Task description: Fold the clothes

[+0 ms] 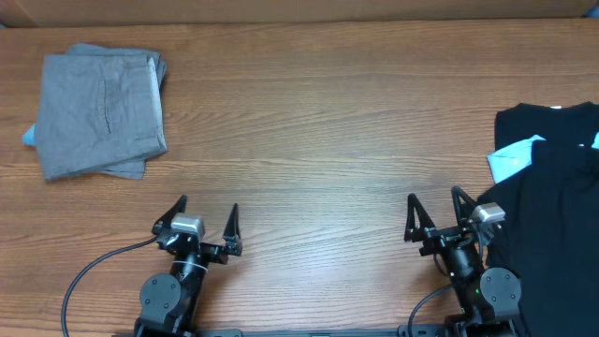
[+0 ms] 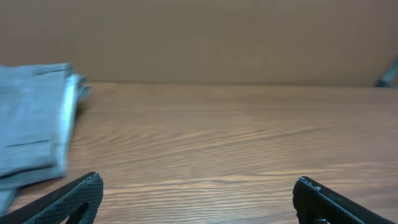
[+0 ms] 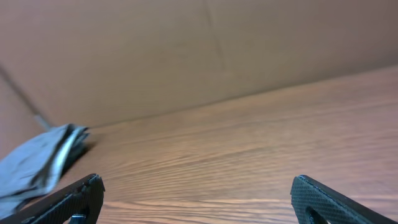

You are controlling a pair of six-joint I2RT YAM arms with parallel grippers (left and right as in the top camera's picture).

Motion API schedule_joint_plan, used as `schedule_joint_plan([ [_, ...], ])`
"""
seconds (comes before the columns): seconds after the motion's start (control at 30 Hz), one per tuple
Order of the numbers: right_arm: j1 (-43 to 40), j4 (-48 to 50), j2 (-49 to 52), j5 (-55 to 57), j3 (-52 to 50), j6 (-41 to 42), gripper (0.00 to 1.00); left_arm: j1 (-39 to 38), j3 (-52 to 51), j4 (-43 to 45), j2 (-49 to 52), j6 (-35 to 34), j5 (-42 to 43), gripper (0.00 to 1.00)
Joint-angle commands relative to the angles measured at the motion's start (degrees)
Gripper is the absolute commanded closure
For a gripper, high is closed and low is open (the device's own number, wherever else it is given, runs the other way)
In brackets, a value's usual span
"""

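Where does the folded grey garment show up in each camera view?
Overhead: the folded grey garment lies at the upper left.
Left wrist: the garment sits at the left edge, mid-height.
Right wrist: the garment is at the lower left, seen at a low angle.
Shared landmark: the brown back wall along the far edge of the wooden table.

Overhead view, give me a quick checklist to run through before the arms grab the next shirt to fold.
1. Left end effector open and empty: ok.
2. Right end effector open and empty: ok.
3. Folded grey garment lies at far left, apart from both arms: ok.
4. Table bare in the middle for spreading a shirt: ok.
5. Black shirt lying flat: not ok, it is bunched over a light blue garment.
6. Black shirt's full outline visible: cannot tell, it runs out of frame.
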Motion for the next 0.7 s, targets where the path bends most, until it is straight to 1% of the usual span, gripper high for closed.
schedule_joint_plan([
  [0.0,-0.20,1.51,-0.35,-6.60,0.09,0.22,0.00,0.28,0.13,2.54,-0.59,-2.27,5.55,0.00],
  [0.13,-0.20,1.38,-0.24,-14.97,6.27,0.39,0.00,0.33,3.93,6.73,-0.59,-2.05,5.35,0.00],
  [0.2,-0.15,-1.31,0.61,-16.06,11.80,1.68,0.00,0.33,7.85,6.38,-0.48,-0.85,3.61,0.00],
  [0.3,-0.15,-6.95,3.50,-15.87,18.47,-0.44,0.00,0.33,13.25,3.82,1.18,-0.37,-0.31,0.00],
  [0.4,-0.15,-12.66,9.07,-15.89,24.55,-1.55,0.00,0.33,19.50,-0.94,5.35,1.09,-0.66,0.00],
  [0.5,-0.15,-18.16,16.57,-15.89,30.23,-1.57,0.00,0.33,27.74,-9.05,12.44,1.25,-0.66,0.00],
  [0.67,-0.17,-30.18,34.42,-12.98,41.57,-1.53,0.00,0.31,44.63,-23.50,27.85,1.22,-0.07,0.00],
])
